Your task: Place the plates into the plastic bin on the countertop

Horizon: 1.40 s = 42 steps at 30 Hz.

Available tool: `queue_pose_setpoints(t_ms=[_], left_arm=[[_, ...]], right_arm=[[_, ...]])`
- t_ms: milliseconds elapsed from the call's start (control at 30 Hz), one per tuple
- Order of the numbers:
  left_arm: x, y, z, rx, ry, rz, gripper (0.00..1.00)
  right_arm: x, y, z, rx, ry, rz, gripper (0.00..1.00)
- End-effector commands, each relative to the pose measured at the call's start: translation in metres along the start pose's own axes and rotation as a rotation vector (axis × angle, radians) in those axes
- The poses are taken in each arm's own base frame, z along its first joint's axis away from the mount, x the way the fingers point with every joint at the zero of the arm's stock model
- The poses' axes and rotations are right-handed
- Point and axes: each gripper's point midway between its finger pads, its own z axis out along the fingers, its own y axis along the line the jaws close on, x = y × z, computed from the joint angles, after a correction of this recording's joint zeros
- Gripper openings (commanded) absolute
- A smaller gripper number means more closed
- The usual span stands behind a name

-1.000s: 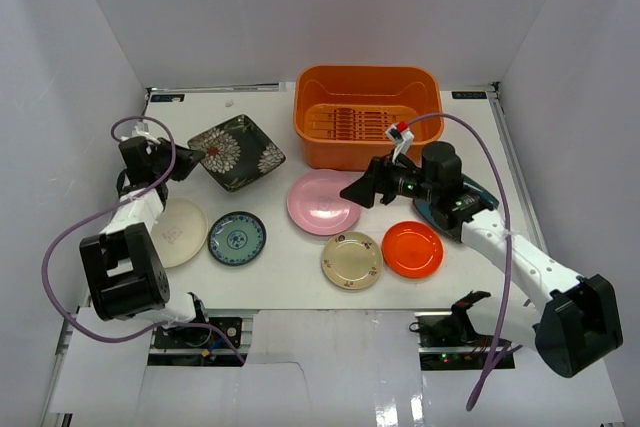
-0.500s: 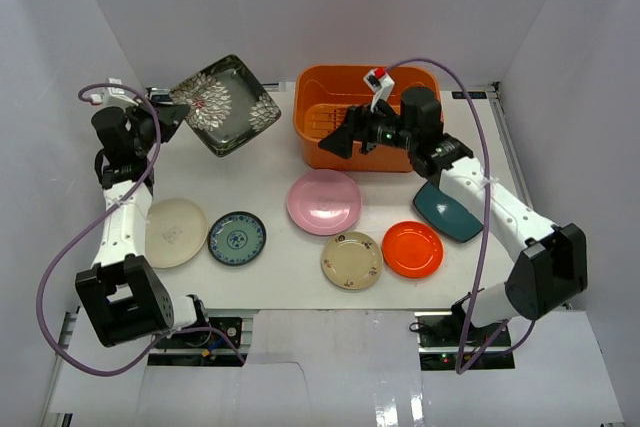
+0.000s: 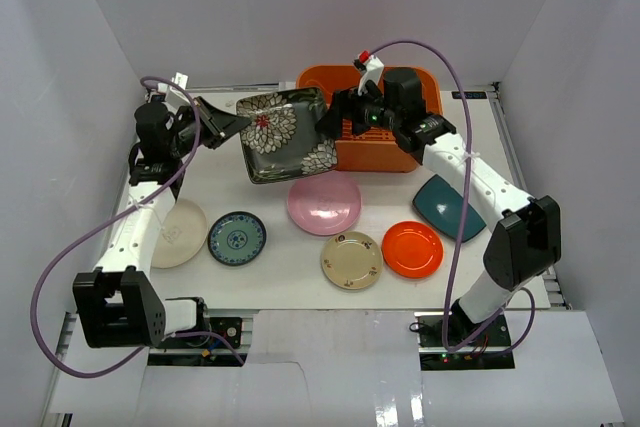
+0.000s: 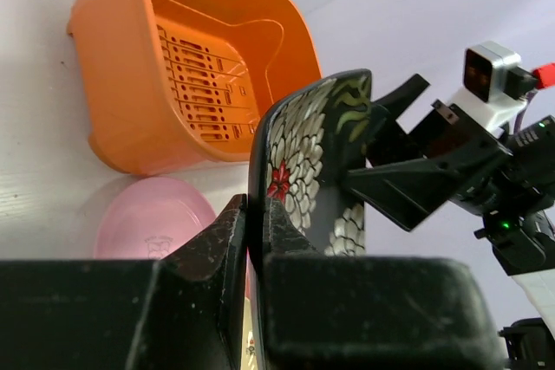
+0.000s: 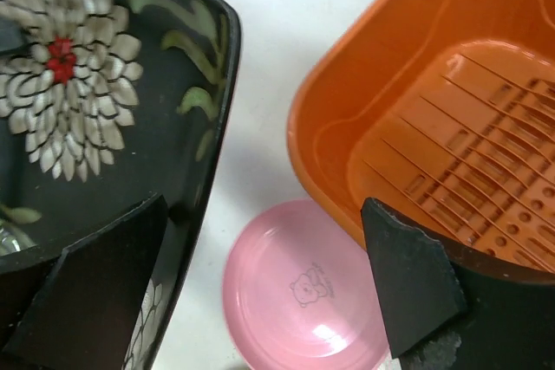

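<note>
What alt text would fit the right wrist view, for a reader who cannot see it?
The open right pincer spreads wide, one finger in front of a black flowered plate, the other in front of an orange bin with a slotted bottom. Between the fingers, a pink plate lies on the white table.

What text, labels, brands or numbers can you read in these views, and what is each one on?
No words or numbers are legible in any view.
pink plate: small printed figure at the centre, any lettering too small to read.
white plate: faint central mark, blurred.
left dark sticker on the far table edge: too small to read.
right dark sticker on the far table edge: too small to read.
</note>
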Motion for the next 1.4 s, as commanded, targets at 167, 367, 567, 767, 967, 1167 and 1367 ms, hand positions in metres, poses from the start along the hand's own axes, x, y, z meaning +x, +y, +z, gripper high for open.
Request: queue_pose_setpoints(t_ms=[167, 367, 567, 767, 967, 1167, 1367], left_arm=[[0.004, -0.069, -0.006, 0.189, 0.0, 0.054, 0.0], [0.013, -0.067, 0.0, 0.193, 0.019, 0.041, 0.0], [0.018, -0.064, 0.002, 0.199, 0.041, 0.056, 0.13], [0.045, -0.046, -0.002, 0.18, 0.108, 0.073, 0.61], [0.071, -0.01, -0.011, 0.074, 0.136, 0.111, 0.87], [0.108, 0.017, -0.01, -0.004, 0.237, 0.14, 0.93], [0.13, 0.022, -0.006, -0.017, 0.31, 0.13, 0.94]], right_arm=[[-0.004, 0.021, -0.008, -0.109, -0.07, 0.051, 0.72], [0.008, 0.041, -0.008, -0.246, -0.079, 0.165, 0.37], [-0.019, 0.027, -0.024, -0.198, -0.181, 0.217, 0.08], [-0.059, 0.002, -0.053, -0.183, -0.3, 0.277, 0.08], [-0.094, -0.047, -0.082, -0.096, -0.393, 0.315, 0.08], [-0.092, -0.122, -0.081, 0.079, -0.37, 0.34, 0.08], [-0.081, -0.171, -0.057, 0.19, -0.289, 0.297, 0.08]])
